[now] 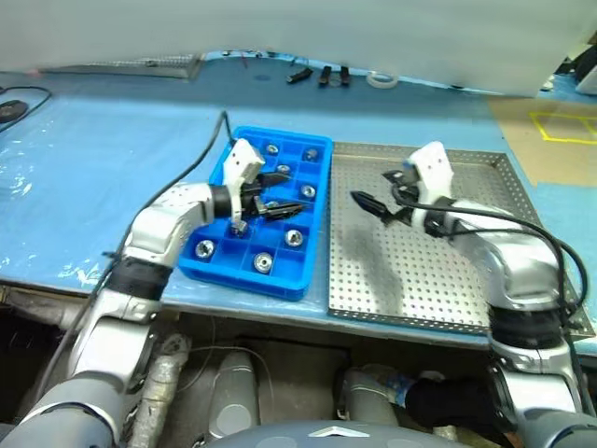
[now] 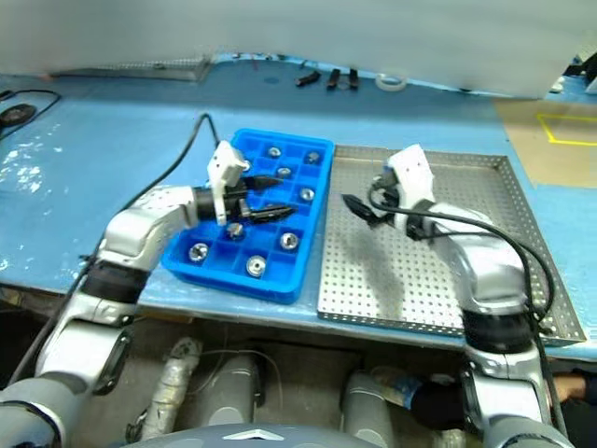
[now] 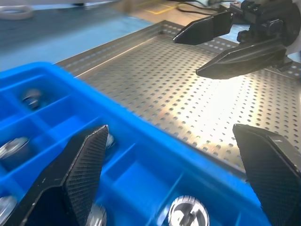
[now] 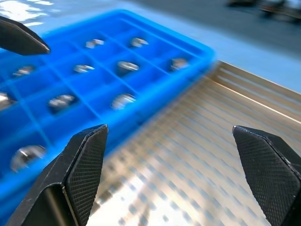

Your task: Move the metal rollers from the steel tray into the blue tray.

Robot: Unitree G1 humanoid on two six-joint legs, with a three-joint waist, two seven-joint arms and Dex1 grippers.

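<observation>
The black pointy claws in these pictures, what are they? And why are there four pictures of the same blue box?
The claws belong to a robot with two arms. Each arm ends in an end effector, two black fingers that pinch. The left end effector hangs open over the blue tray. The right end effector hangs open over the steel tray. Neither holds anything.

Two pictures come from cameras in the robot's head, looking down at the table. The other two come from a camera on each wrist, so each looks out between its own fingers.

The blue tray has little square pockets, and shiny metal rollers sit in many of them. The steel tray's holey floor looks bare. A few small dark things lie far back on the table.
</observation>
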